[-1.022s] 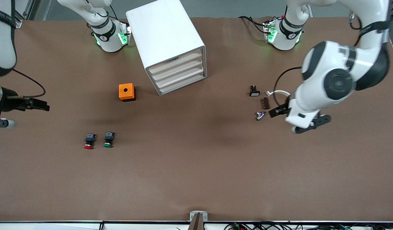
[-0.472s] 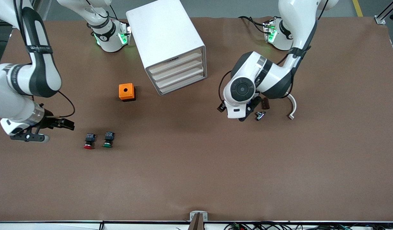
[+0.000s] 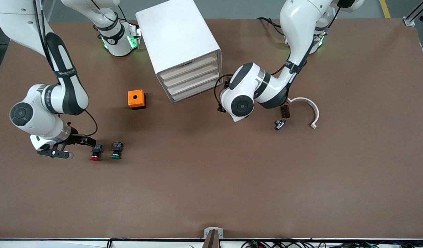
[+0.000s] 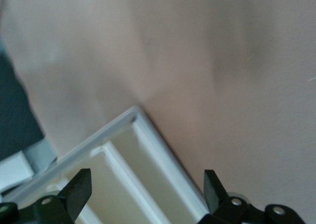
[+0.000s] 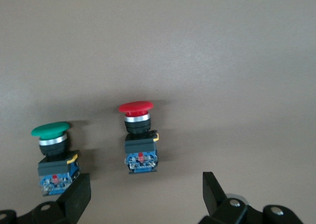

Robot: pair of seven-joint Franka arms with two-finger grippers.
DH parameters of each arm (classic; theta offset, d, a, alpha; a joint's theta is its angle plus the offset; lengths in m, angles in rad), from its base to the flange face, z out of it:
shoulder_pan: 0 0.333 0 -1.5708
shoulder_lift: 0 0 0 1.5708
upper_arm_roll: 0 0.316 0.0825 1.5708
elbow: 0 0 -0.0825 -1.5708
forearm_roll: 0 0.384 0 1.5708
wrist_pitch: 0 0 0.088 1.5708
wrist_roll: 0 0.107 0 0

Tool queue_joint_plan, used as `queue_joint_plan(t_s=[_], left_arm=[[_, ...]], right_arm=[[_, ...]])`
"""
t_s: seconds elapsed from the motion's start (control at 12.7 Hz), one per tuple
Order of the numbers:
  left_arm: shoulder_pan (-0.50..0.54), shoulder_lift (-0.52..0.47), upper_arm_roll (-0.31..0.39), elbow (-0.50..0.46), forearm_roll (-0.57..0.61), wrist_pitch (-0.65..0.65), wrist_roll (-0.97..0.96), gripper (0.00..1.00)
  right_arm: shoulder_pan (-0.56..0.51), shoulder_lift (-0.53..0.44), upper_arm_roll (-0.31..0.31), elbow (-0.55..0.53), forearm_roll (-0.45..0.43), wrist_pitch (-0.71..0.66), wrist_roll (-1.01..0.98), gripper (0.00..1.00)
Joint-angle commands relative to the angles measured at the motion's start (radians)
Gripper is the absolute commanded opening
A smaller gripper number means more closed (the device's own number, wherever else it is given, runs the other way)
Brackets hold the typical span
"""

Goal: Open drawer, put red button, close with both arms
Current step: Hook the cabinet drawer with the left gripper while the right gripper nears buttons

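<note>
My right claw (image 3: 81, 142) hangs spread wide just above the brown counter (image 3: 211, 179), right beside the small red-capped push button with its black-and-blue body (image 3: 96, 152); in the right wrist view that button (image 5: 138, 141) sits between my fingers' line of approach, the green-capped twin (image 5: 54, 155) next to it, so I must centre on red alone. My left claw (image 4: 148, 194) is also spread, poised at the corner of the white boxy plastic cabinet (image 3: 178, 44), lined up on its stacked pale tray drawers (image 3: 192, 78), all shut. The drawer has to be opened first, I judge.
</note>
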Motion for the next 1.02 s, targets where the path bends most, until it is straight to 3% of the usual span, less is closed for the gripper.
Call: queue_joint_plan(t_s=[0.0, 0.31, 0.71, 0.79, 0.94], left_arm=[[0.003, 0.033, 0.009, 0.029, -0.17, -0.01, -0.07, 1.0], [0.006, 0.097, 0.011, 0.041, -0.337, -0.01, -0.291, 1.0], [-0.006, 0.137, -0.003, 0.081, -0.405, -0.071, -0.446, 0.6], [-0.006, 0.137, -0.003, 0.083, -0.424, -0.095, -0.456, 0.6], [-0.01, 0.137, -0.008, 0.083, -0.445, -0.102, -0.463, 0.6]], right_arm=[[0.003, 0.035, 0.0, -0.024, 0.02, 0.089, 0.025, 1.0], [0.004, 0.089, 0.0, -0.039, 0.043, 0.16, 0.025, 1.0], [0.007, 0.121, 0.0, -0.039, 0.067, 0.187, 0.024, 1.0], [0.007, 0.121, 0.0, -0.039, 0.067, 0.187, 0.022, 1.0], [0.007, 0.121, 0.002, -0.039, 0.067, 0.183, 0.024, 0.57]])
